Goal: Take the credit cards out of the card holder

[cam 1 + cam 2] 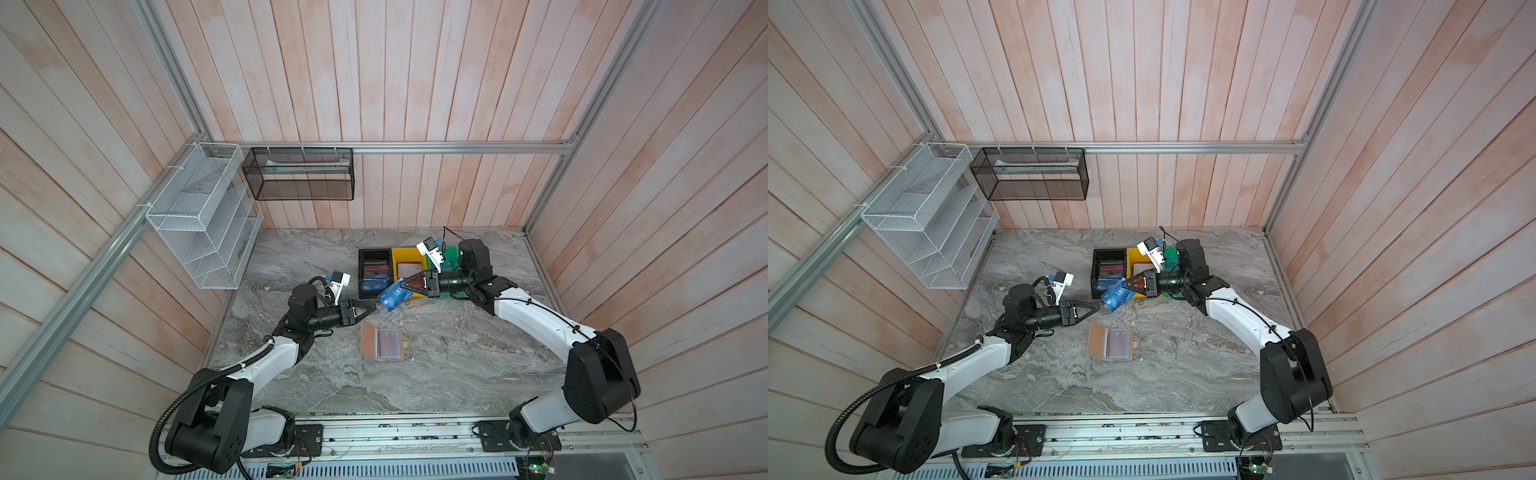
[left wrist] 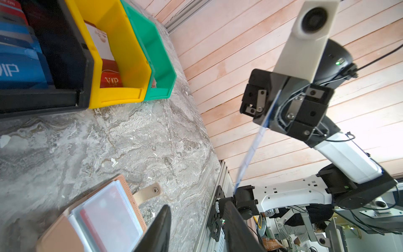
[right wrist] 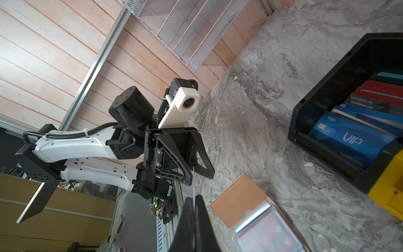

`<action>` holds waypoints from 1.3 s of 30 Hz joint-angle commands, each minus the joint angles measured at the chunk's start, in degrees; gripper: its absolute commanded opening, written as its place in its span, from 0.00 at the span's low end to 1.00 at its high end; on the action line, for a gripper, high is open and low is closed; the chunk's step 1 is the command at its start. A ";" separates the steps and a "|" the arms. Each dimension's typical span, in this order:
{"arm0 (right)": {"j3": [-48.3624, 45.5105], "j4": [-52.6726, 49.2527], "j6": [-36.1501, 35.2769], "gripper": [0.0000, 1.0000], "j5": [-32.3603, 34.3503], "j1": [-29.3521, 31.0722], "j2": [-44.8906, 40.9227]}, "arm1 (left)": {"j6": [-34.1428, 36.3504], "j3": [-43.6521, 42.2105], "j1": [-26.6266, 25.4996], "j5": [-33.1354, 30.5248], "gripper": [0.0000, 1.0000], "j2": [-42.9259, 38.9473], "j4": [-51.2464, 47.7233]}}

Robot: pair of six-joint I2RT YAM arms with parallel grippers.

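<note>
**Blue VIP card out of the holder, pinched in your right gripper**

Your right gripper (image 1: 404,286) was clamped on the blue VIP card (image 1: 394,296), its jaws pressed flat against the card's faces. In the left wrist view the card (image 2: 253,148) showed edge-on, running out from between the closed fingers. In both top views it hung tilted above the table (image 1: 457,365), in front of the black bin (image 1: 360,270) and clear of the card holder (image 1: 382,341).

Your left gripper (image 1: 372,307) faced the card's free corner with its jaws parted and nothing between them. One fingertip sat just beside the card; whether the two touched could not be told.

The card holder lay open and flat on the table, nearer the arm bases than either gripper, with its snap tab (image 2: 152,192) stretched out to one side. A dark red card (image 1: 388,343) showed through its clear top sleeve.

The black bin held a row of cards (image 3: 359,109). The yellow bin (image 2: 122,96), touching it on one side, held a pale card (image 2: 99,41).
</note>
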 commanded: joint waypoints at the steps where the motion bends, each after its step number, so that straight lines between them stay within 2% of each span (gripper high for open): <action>1: -0.98 4.58 3.08 0.00 0.79 -0.24 -0.11 | -1.16 0.20 -0.20 -0.05 0.44 -1.51 5.67; 18: -1.52 8.79 6.07 0.00 0.56 -0.29 1.91 | -4.07 -0.41 -2.87 -1.98 0.43 2.77 14.76; 39: -1.94 9.20 5.94 0.00 1.17 -0.16 1.60 | -5.46 1.72 -4.43 -3.11 0.35 5.66 16.53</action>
